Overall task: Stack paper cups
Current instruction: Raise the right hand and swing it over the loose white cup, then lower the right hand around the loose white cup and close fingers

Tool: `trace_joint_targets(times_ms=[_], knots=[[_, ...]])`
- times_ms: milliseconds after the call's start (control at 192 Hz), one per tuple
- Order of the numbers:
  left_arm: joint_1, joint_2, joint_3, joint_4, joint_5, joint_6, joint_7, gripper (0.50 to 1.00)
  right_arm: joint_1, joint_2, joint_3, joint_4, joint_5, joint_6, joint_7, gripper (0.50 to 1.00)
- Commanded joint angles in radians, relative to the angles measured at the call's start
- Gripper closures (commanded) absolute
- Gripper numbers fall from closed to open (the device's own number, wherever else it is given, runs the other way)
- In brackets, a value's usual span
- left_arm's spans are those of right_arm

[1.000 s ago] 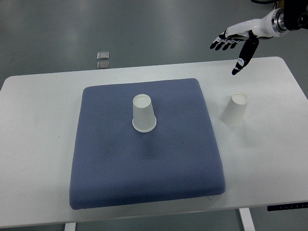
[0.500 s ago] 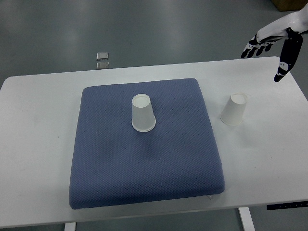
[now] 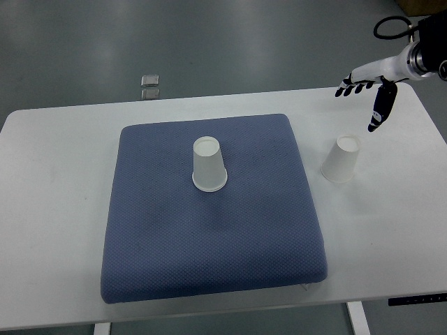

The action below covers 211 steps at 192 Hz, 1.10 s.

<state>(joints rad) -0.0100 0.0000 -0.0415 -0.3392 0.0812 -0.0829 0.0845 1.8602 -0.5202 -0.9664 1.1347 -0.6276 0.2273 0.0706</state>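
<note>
Reaching in from the upper right corner of the top view, the right hand (image 3: 369,87) hangs above the far right part of the white table (image 3: 49,202), with its fingers (image 3: 347,88) spread and relaxed and its thumb (image 3: 379,112) pointing down toward the tabletop. It grips nothing. A black cable (image 3: 391,28) loops behind its wrist at the picture's edge.

2 white paper cups are present, both standing upside down with the wide rim on the surface and the closed base upward:

1. The cup on the pad (image 3: 209,165) sits on the blue-grey textured pad (image 3: 209,237), slightly toward the pad's far edge and near its centre line.
2. The cup on the table (image 3: 341,158) stands on the bare tabletop just beside the right edge of the pad, not touching it. It lies below and slightly left of the hand, near the thumb tip but apart from it.

The 2 cups are well apart and are not stacked.

The pad is roughly square with rounded corners and covers the middle of the table. Beyond the far table edge, 2 small metal floor plates (image 3: 149,86) lie close together on the grey floor (image 3: 223,42).
</note>
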Motion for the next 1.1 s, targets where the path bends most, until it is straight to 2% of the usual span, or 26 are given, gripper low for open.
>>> trace_joint_targets(times_ms=[0, 484, 812, 1094], knots=[[-0.001, 0.0, -0.001, 0.0, 0.0, 0.0, 0.0, 0.5, -0.067, 0.035, 0.017, -0.056, 0.003, -0.003, 0.0, 0.572], [0.002, 0.0, 0.0, 0.003, 0.0, 0.0, 0.0, 0.5, -0.296, 0.128, 0.052, -0.242, 0.002, -0.022, -0.009, 0.572], [0.002, 0.0, 0.0, 0.003, 0.0, 0.0, 0.0, 0.5, -0.343, 0.151, 0.052, -0.27, 0.006, -0.063, -0.011, 0.574], [0.002, 0.0, 0.0, 0.003, 0.0, 0.0, 0.0, 0.5, -0.371, 0.172, 0.054, -0.303, 0.008, -0.068, -0.011, 0.579]])
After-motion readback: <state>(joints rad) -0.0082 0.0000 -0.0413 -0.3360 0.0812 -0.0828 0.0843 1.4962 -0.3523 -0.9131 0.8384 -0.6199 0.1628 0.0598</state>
